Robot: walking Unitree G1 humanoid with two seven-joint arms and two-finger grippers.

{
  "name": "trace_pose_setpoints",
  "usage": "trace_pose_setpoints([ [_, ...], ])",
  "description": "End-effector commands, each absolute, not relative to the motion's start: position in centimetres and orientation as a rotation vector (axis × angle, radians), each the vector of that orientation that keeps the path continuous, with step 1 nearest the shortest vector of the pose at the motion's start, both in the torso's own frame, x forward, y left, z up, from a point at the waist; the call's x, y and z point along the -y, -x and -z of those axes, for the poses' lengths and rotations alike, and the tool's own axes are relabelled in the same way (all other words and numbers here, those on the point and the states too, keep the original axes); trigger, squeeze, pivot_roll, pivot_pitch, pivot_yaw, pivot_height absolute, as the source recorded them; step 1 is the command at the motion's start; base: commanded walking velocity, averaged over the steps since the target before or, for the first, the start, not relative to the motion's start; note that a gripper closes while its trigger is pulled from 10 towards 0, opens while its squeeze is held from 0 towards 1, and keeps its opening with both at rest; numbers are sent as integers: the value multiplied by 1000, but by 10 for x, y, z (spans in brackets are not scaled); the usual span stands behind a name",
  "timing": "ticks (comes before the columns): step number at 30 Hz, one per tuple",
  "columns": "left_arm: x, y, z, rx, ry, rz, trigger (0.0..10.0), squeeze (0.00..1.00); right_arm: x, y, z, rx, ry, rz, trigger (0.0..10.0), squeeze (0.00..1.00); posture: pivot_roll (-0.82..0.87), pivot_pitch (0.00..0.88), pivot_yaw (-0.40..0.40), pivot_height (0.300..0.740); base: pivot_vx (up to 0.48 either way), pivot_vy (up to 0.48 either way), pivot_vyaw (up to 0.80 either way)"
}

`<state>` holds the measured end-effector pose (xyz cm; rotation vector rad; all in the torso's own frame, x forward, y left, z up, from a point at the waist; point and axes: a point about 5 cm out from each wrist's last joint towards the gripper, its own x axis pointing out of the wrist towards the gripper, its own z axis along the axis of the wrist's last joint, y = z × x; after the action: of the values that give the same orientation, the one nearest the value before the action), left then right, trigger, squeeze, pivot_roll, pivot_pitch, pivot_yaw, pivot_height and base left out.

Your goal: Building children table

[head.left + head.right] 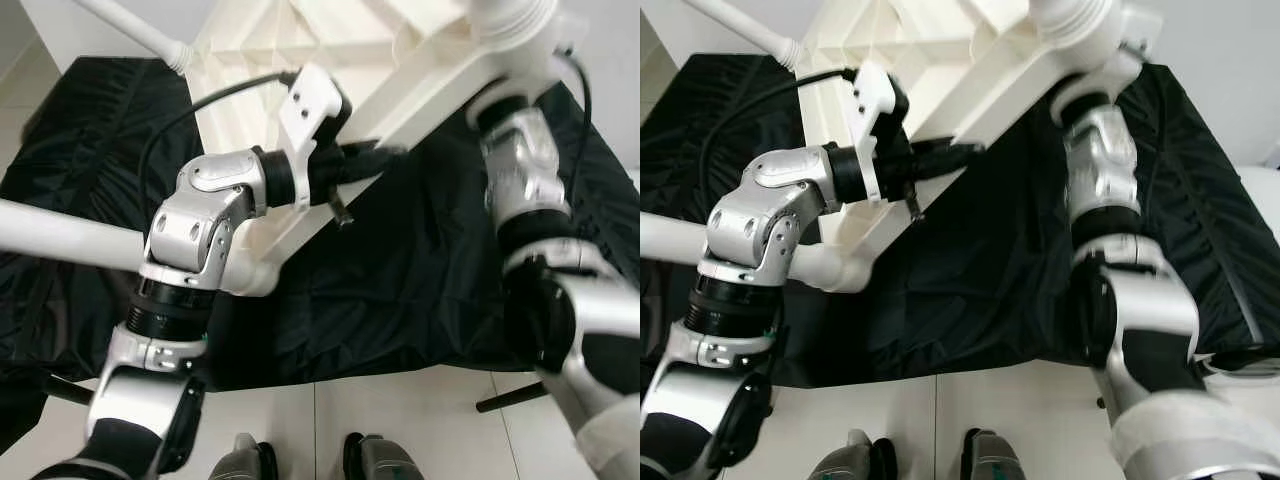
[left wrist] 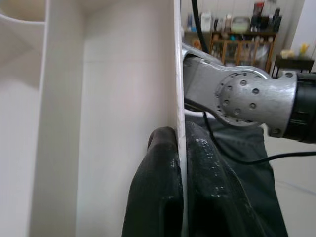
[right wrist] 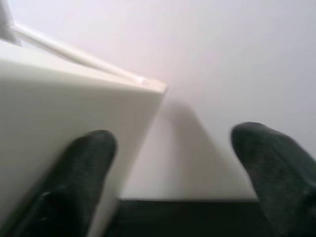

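Note:
The white plastic children's table top (image 1: 300, 60) lies tilted, ribbed underside up, over a black cloth (image 1: 420, 280). A white leg (image 1: 60, 235) sticks out from its near corner toward my left, and another leg (image 1: 140, 30) from the far corner. My left gripper (image 1: 365, 160) is shut on the thin side rim (image 2: 178, 98) of the table, one finger (image 2: 153, 197) on each face. My right arm (image 1: 520, 170) reaches up to the far right corner. There my right gripper (image 3: 173, 163) stands open, with one finger (image 3: 74, 177) against the table's white side (image 3: 59, 98).
The black cloth covers a low surface that spreads across the view. White tiled floor (image 1: 400, 420) and my feet (image 1: 375, 460) lie below its near edge. A dark rod (image 1: 510, 400) juts out at the lower right. A white wall (image 3: 222, 59) stands behind the table.

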<state>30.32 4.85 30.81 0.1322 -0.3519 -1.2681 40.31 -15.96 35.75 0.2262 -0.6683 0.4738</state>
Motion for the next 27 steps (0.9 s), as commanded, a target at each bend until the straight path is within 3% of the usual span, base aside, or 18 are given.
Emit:
trace_pose_setpoints([
  [1,-37,-289,-319,401,-112,1340,10000,0,144,-399,-373,711,-252,-628,10000,0,-28,64,-52,740,0,0,0],
  [6,-31,-279,-331,460,-36,1400,10000,0,134,-395,-387,722,-289,-817,10000,0,-24,61,-66,740,0,0,0],
  [18,-26,-274,-341,503,66,1411,10000,0,124,-390,-398,739,-304,-958,10000,0,-26,62,-82,740,0,0,0],
  [23,-29,-276,-339,473,207,1406,10000,0,117,-387,-399,718,-306,-1065,10000,0,-27,66,-90,740,0,0,0],
  [24,-30,-278,-337,458,204,1397,10000,612,117,-387,-398,716,-305,-1070,10000,0,-24,67,-93,740,0,0,0],
  [25,-31,-279,-335,447,203,1391,10000,761,117,-387,-398,715,-306,-1074,10000,0,-26,67,-93,740,0,0,0],
  [26,-31,-279,-335,447,203,1391,10000,761,117,-387,-398,715,-306,-1074,10000,0,-26,67,-93,740,0,0,0],
  [27,-31,-281,-333,433,204,1387,10000,1000,117,-387,-397,711,-304,-1071,10000,0,-25,70,-93,740,0,0,0],
])
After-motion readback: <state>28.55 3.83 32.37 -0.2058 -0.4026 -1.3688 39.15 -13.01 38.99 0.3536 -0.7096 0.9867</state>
